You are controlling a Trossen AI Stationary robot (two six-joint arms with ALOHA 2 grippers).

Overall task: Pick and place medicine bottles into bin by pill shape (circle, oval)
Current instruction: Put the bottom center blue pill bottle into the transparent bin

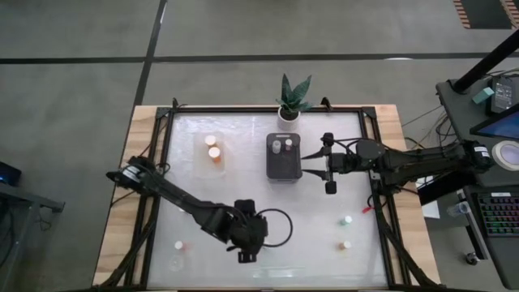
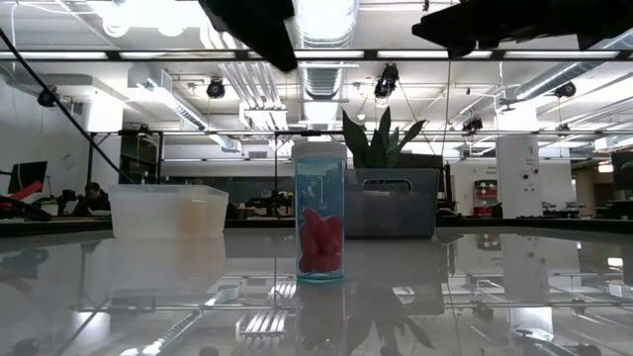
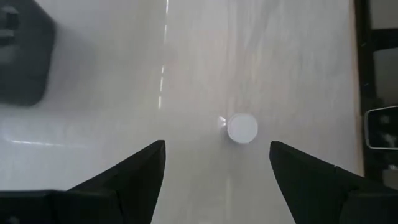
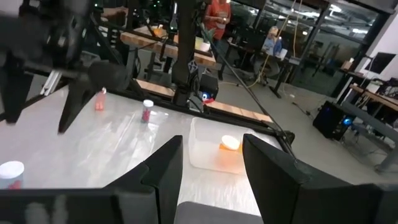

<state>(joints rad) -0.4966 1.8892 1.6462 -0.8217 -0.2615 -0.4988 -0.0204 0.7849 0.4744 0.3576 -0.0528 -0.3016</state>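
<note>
We are seeing the left gripper (image 3: 214,180) hanging over the near middle of the table (image 1: 268,211), fingers spread, with a white-capped bottle (image 3: 242,128) standing just beyond them, untouched. The right gripper (image 1: 328,164), fingers also spread and empty, is hovering just right of the dark bin (image 1: 284,158), which is holding 2 bottles (image 1: 281,146). The clear bin (image 1: 212,154) to its left is holding 2 orange bottles (image 1: 213,148), and other bottles are standing near-left (image 1: 178,245) and near-right (image 1: 345,220).

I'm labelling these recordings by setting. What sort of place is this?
Likely a robotics lab in an open workshop hall: exposed ceiling ducts, rows of workbenches with people beyond the table, and a keyboard at a desk beside it.
</note>
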